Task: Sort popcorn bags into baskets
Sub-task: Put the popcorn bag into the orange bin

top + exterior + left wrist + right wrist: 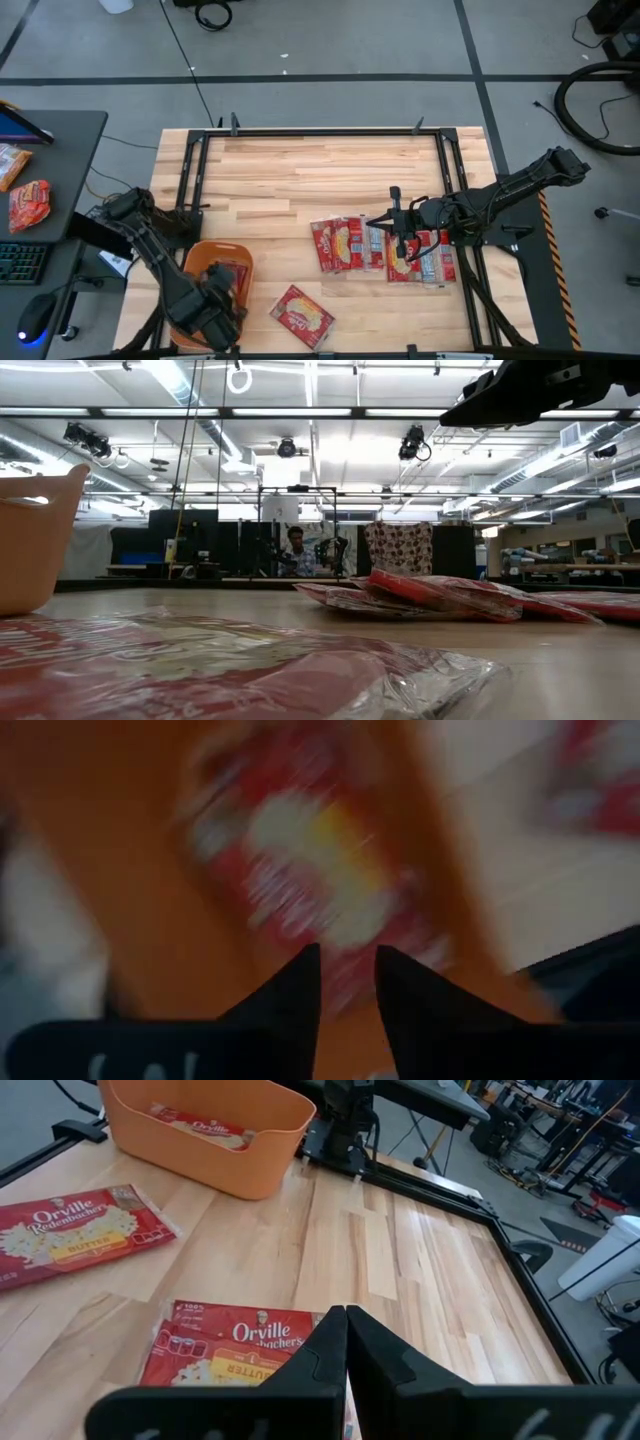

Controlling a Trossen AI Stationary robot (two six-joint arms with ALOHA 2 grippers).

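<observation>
The popcorn bags lay in an overlapping cluster on the wooden table, well apart from the orange basket. One loose bag lay between the cluster and the basket, nearer the basket. At least one bag was already inside the basket.

The packets appeared flat, light and wrapped in glossy film, so they would likely flex and slide; a pinch at an exposed edge of a top bag seemed the soundest hold.

The right gripper hovered over the cluster, its fingers pressed together and holding nothing. The left gripper hung above the basket's interior, its fingers slightly apart and empty, over a bag lying there.
</observation>
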